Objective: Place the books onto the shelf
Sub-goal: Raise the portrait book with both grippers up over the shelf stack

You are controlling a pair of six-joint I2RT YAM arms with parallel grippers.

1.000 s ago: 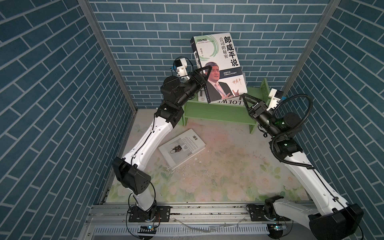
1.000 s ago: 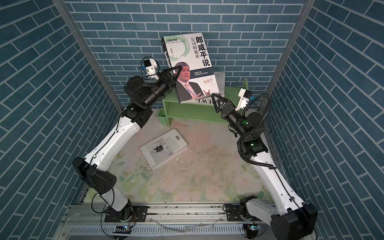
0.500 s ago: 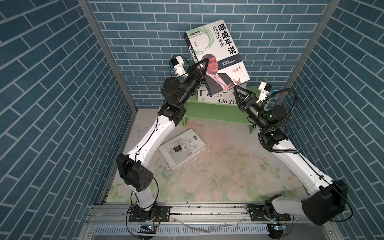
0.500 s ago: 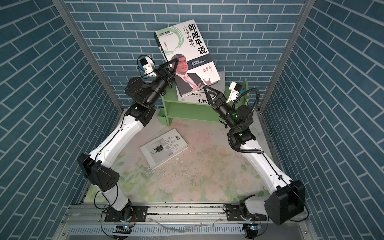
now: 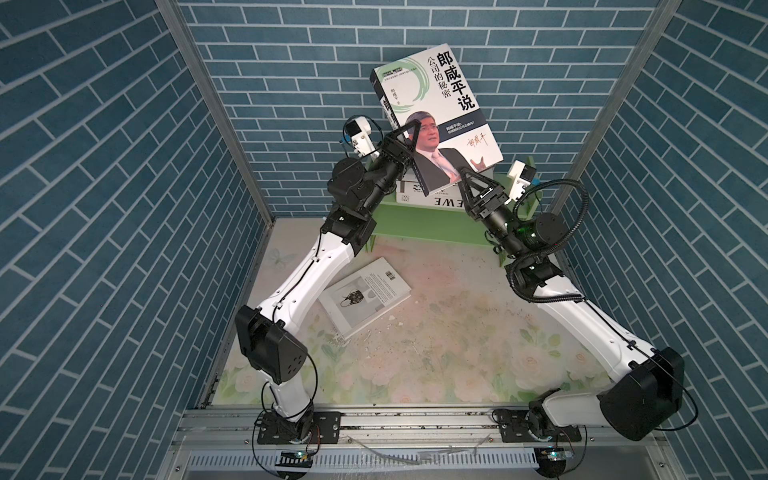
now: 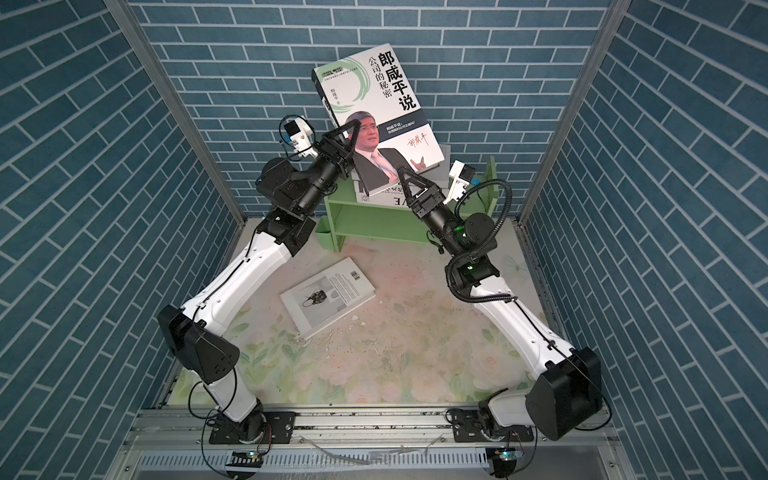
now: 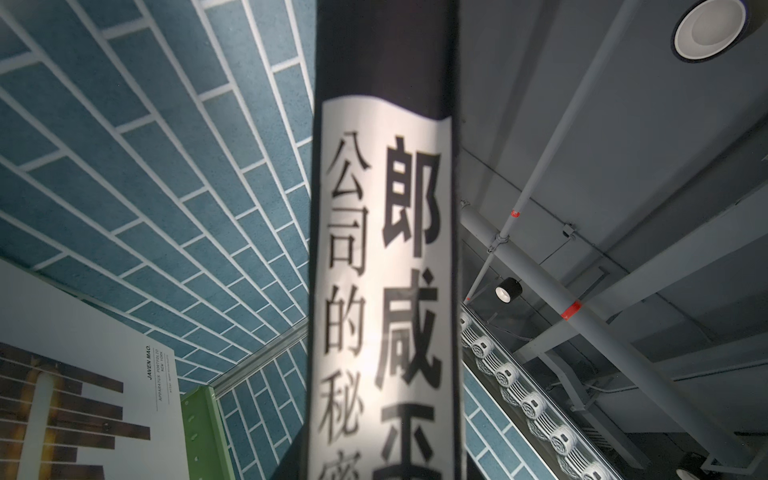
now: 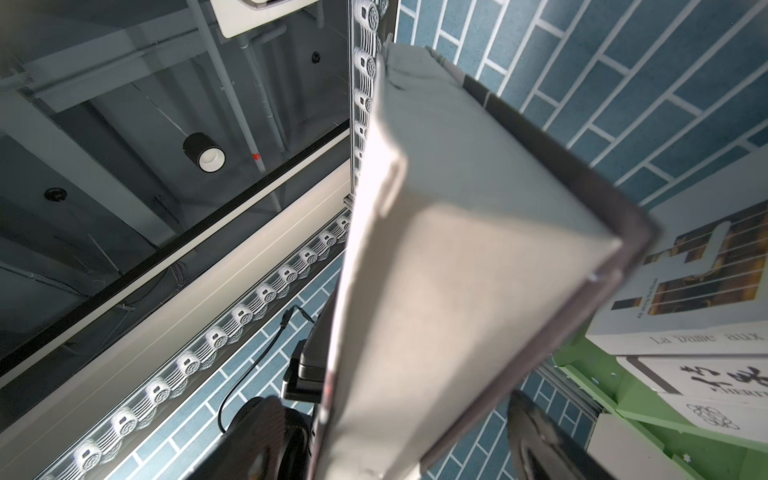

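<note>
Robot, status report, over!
Left fingers shut on white portrait-cover book, held tilted above light green wooden shelf. Right fingers straddle its lower edge, grip unclear. White books stacked underneath.

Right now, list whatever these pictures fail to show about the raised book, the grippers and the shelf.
- Shelved books: in both top views, mostly hidden behind the portrait book.
- Right gripper: at the book's lower edge; whether it grips is unclear, and the close-up book is blurred in the right wrist view.
- Left gripper: its wrist view is filled by the spine, pads unseen.
- Book on the table: print too small.
</note>
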